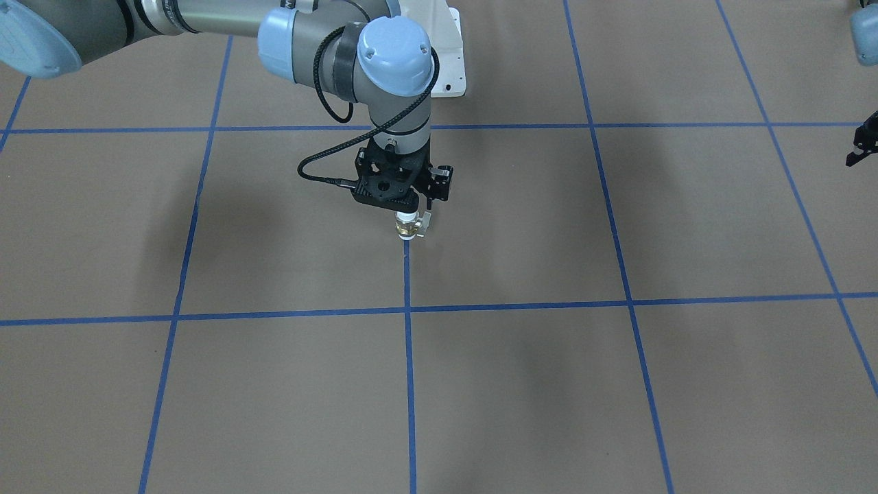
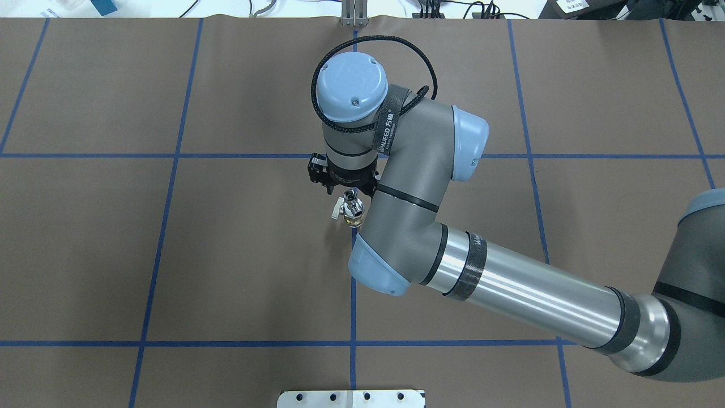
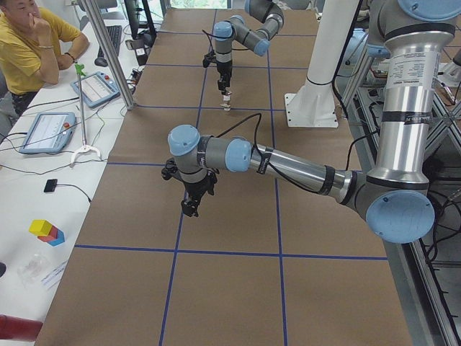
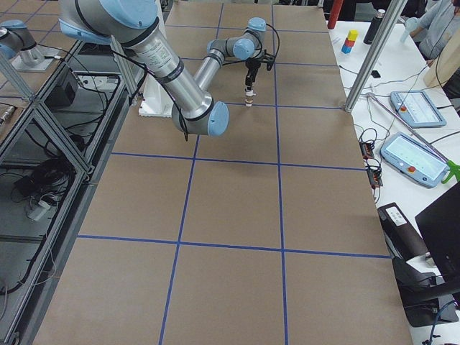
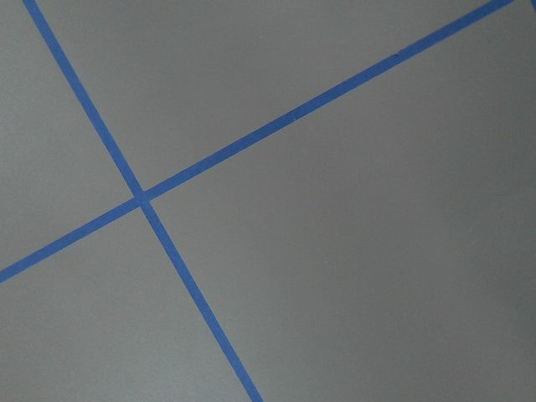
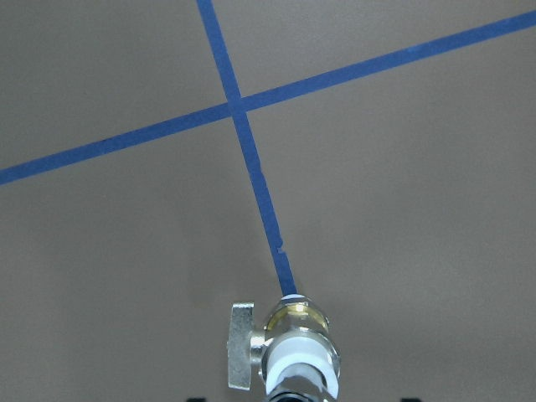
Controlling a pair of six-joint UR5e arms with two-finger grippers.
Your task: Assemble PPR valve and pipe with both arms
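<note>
The PPR valve (image 1: 409, 226) stands upright under my right gripper (image 1: 406, 211), over a blue tape line near the table's middle. Its white body, brass band and side handle show in the right wrist view (image 6: 295, 335). From overhead the silver pipe (image 2: 352, 207) sits on top of the valve (image 2: 355, 221), right under the gripper (image 2: 348, 197), which is opening. The valve's lower end touches the table. My left gripper (image 1: 859, 149) hovers far off at the table's left end (image 3: 191, 205), open and empty.
The brown table bears a grid of blue tape (image 5: 142, 199). The white pedestal base (image 2: 351, 398) stands at the robot's edge. An operators' desk with tablets (image 3: 43, 131) and metal posts (image 3: 108, 54) line the far side. A person (image 3: 29, 43) sits there.
</note>
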